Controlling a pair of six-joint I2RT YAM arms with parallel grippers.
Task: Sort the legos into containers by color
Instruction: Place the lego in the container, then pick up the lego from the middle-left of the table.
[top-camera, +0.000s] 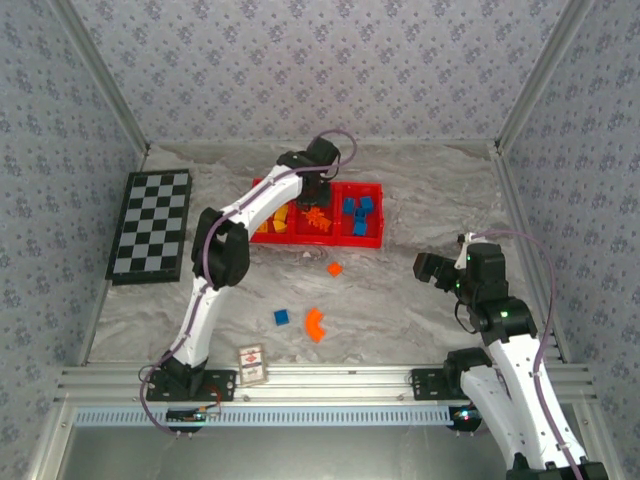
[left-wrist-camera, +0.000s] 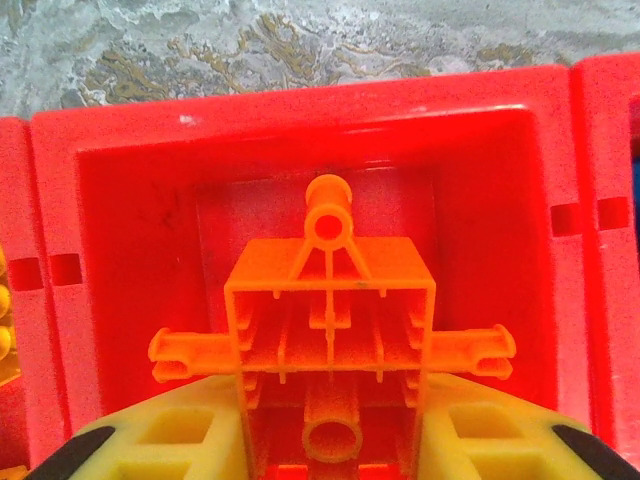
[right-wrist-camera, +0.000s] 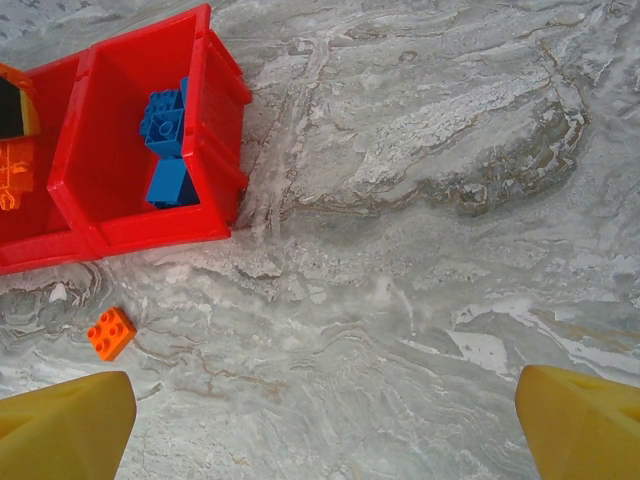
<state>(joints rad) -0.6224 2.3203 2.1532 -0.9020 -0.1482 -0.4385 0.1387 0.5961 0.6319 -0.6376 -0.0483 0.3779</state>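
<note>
Red tray (top-camera: 366, 241) held most bricks (top-camera: 357, 212) sorted; left hand (left-wrist-camera: 320, 445) gripped an orange brick (left-wrist-camera: 330, 320) over it, right hand (right-wrist-camera: 322, 425) gaped empty, three loose bricks (top-camera: 282, 317) lay unsorted.

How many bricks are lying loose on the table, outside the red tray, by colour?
Orange: 2, a small square brick and a curved brick
Blue: 1, a blue brick
Yellow: 0
Total: 3
Not counted: the ribbed orange brick between the left fingers, over the tray.
</note>
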